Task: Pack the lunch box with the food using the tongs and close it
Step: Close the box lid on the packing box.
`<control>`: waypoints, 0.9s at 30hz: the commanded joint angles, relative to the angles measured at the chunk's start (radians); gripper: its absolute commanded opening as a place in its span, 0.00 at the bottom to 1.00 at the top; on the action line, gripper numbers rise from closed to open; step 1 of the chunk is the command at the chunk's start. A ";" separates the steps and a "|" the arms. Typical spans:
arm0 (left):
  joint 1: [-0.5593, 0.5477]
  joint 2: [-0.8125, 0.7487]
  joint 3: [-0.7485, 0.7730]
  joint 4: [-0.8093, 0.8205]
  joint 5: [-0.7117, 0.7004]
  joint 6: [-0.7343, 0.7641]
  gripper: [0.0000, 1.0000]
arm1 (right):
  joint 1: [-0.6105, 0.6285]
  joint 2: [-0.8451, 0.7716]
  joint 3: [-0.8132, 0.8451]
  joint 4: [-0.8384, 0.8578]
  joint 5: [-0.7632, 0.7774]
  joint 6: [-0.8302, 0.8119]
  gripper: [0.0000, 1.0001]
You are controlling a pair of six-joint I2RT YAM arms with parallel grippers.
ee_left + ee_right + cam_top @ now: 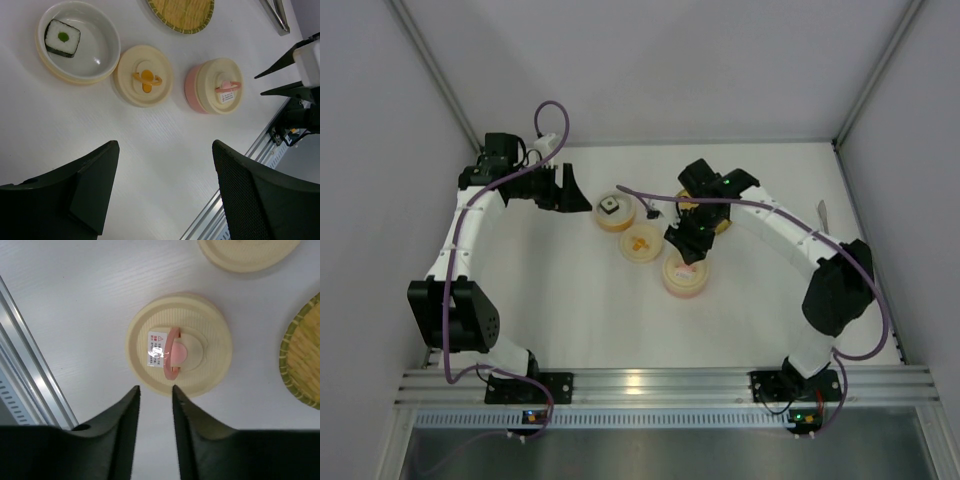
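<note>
The lunch box lies in three round cream parts. An open bowl (100, 50) holds the food I can see, a white-and-dark cube (62, 37). Beside it sits a loose orange-handled lid (144, 75). A pink container (192, 87) wears a pink-handled lid (178, 350). My right gripper (155, 387) hovers just above that lid, its jaws narrowly apart and holding nothing. My left gripper (165, 145) is wide open over bare table, left of the bowls (565, 190). The grey tongs (277, 15) lie far right on the table (823, 213).
A woven plate (182, 12) lies behind the bowls, partly under my right arm (302, 360). An aluminium rail (30, 365) runs along the near table edge. Grey walls enclose the table on three sides.
</note>
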 commanded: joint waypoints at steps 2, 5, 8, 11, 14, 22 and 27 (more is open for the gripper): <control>0.006 -0.048 -0.001 0.023 0.015 0.018 0.80 | 0.012 -0.091 0.040 0.005 -0.067 0.011 0.23; 0.006 -0.046 -0.001 0.026 0.016 0.017 0.80 | 0.018 -0.091 0.021 -0.048 -0.153 -0.015 0.10; 0.006 -0.042 0.001 0.032 0.018 0.012 0.80 | 0.035 -0.088 -0.025 -0.059 -0.170 -0.028 0.06; 0.008 -0.039 0.001 0.036 0.019 0.008 0.80 | 0.045 -0.072 -0.060 -0.030 -0.147 -0.031 0.04; 0.008 -0.033 -0.001 0.040 0.021 0.003 0.80 | 0.045 -0.032 -0.060 -0.007 -0.120 -0.032 0.03; 0.008 -0.030 -0.009 0.039 0.015 0.009 0.80 | 0.044 0.047 -0.072 0.071 -0.080 -0.032 0.03; 0.008 -0.026 -0.025 0.042 0.022 0.008 0.80 | 0.022 0.087 -0.063 0.111 -0.078 -0.032 0.02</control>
